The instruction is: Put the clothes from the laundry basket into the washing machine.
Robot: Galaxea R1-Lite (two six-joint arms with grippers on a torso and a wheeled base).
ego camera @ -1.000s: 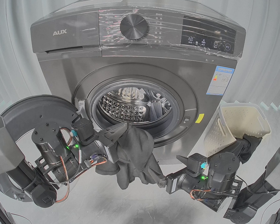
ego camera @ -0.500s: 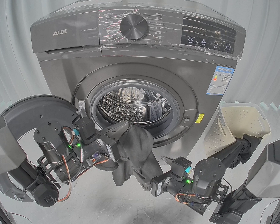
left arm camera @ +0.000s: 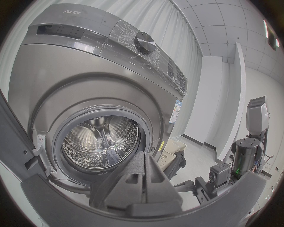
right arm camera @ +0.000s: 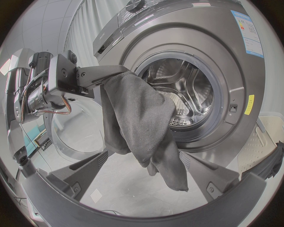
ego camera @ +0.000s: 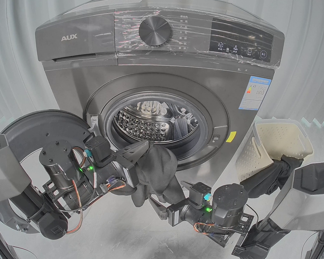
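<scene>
In front of the round open mouth of the grey front-loading washing machine, our left gripper is closed tight on the upper edge of a dark grey soft cloth; we see no gap between its fingers. The cloth hangs from it just before the lower rim of the mouth, not yet inside. Our right gripper stands below with its fingers wide apart and nothing in them; the low end of the cloth hangs between them. At the right of the machine leans the cream perforated plastic laundry basket, with a second dark garment over its edge. We judge that the hanging part is the danger: if the left arm pushes forward at this height, the tail may catch on the rim and stay outside. If the right gripper closes and pulls away, it may drag the cloth from the left one
</scene>
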